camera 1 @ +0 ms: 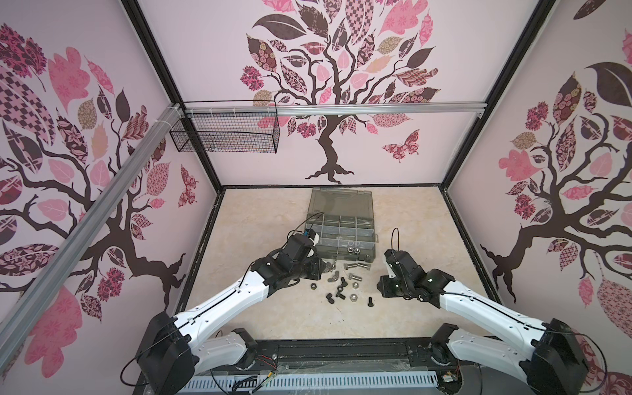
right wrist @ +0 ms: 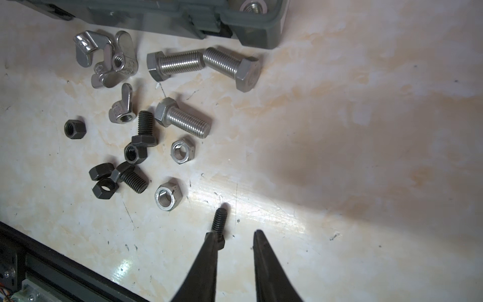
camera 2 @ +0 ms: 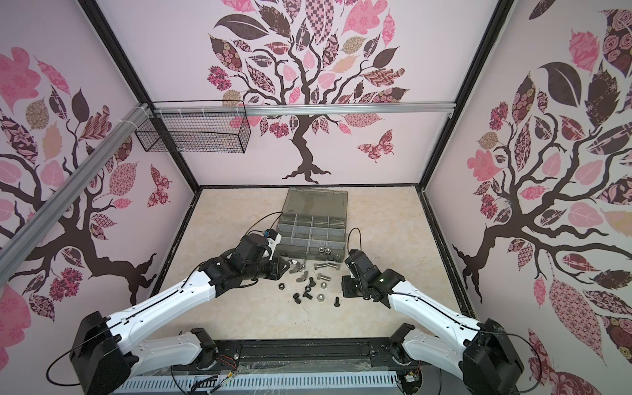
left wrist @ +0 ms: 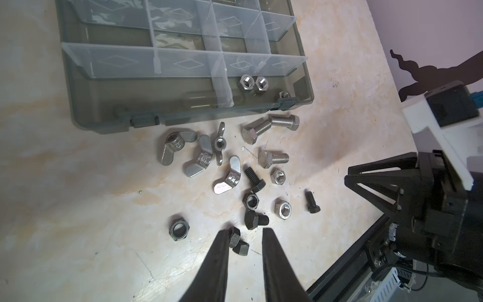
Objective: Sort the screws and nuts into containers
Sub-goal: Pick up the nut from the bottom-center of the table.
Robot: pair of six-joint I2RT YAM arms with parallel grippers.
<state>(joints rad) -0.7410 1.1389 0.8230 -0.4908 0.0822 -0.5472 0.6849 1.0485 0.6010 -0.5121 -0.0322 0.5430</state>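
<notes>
Open table point(camera 1: 410, 219) flanks the clustered screws point(camera 1: 357, 266) and nuts point(camera 1: 353, 298); the case point(camera 1: 340, 201) walls the far side.

Loose hardware lies under the left hand point(left wrist: 246, 232), beside the open organizer case point(left wrist: 86, 104).
Its two dark fingers stand parted with nothing gripped, and a pair of black hex nuts point(left wrist: 238, 241) shows in the gap by one fingertip. On the marbled counter point(left wrist: 78, 196), close together just beside the case's latch wall, lie four silver wing nuts point(left wrist: 201, 160), three silver hex bolts point(left wrist: 273, 159), three short black bolts point(left wrist: 256, 219), two more black nuts point(left wrist: 178, 227) and two silver hex nuts point(left wrist: 283, 208). Three silver nuts point(left wrist: 247, 81) sit in a corner compartment. The right hand point(left wrist: 349, 175) hangs off to one side.
</notes>
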